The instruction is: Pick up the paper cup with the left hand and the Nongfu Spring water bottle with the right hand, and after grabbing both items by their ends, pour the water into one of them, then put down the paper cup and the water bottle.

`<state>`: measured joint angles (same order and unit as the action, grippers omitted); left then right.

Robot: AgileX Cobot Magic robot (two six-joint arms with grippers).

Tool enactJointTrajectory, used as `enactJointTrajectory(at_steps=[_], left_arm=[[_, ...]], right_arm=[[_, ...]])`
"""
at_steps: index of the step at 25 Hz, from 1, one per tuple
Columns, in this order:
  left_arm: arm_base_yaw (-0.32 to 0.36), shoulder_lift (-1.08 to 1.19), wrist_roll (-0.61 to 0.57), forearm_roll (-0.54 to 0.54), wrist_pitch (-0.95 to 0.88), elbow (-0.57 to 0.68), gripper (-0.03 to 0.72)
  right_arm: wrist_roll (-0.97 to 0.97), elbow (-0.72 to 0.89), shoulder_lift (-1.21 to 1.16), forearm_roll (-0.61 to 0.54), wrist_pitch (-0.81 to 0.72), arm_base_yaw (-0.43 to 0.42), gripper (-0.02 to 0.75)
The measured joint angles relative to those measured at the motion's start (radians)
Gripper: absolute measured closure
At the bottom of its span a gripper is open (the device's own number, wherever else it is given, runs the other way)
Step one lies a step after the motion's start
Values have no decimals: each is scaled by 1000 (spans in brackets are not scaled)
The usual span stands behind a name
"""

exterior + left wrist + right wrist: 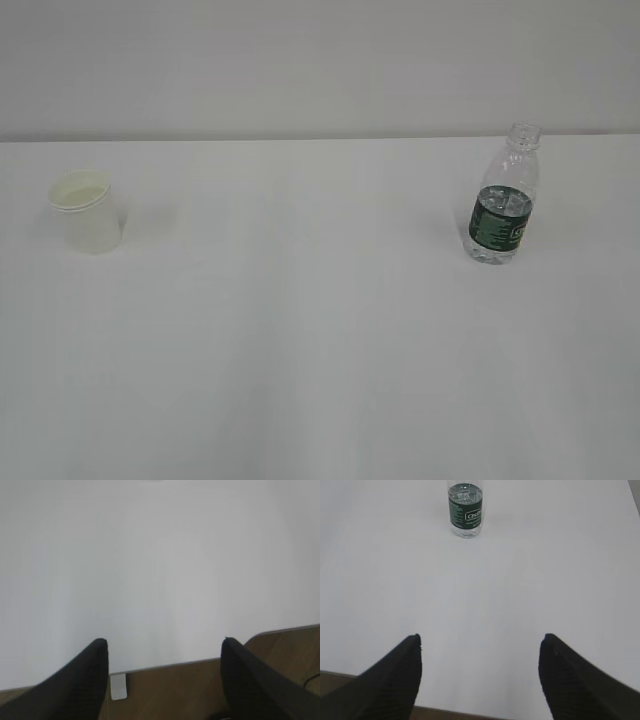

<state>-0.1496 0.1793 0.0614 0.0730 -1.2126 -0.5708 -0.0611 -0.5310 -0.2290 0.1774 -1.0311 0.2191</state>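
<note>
A small white paper cup (87, 211) stands upright at the far left of the white table. The clear C'estbon water bottle (503, 196) with its dark green label stands upright at the right, capless, with water inside. In the right wrist view the bottle (465, 509) is far ahead at the top, well beyond my open right gripper (481, 641), which has nothing between its fingers. My left gripper (164, 642) is open over the table's near edge, also with nothing in it; the cup is out of that view. Neither arm shows in the exterior view.
The white table (320, 330) spreads between cup and bottle. In the left wrist view its near edge (165, 666) and a brown floor (175, 690) lie below the fingers, with a small white tab (118, 686) at the edge.
</note>
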Motion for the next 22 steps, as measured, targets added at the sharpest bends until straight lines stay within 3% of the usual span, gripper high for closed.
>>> enactJointTrajectory(at_steps=[5,22], left_arm=[[0,0,2,-55,77,4,188],[0,0,2,-62,114,42,205]], right_arm=[[-15,2,0,0,-15,0,197],[-48,36,0,0,-102,0,201]])
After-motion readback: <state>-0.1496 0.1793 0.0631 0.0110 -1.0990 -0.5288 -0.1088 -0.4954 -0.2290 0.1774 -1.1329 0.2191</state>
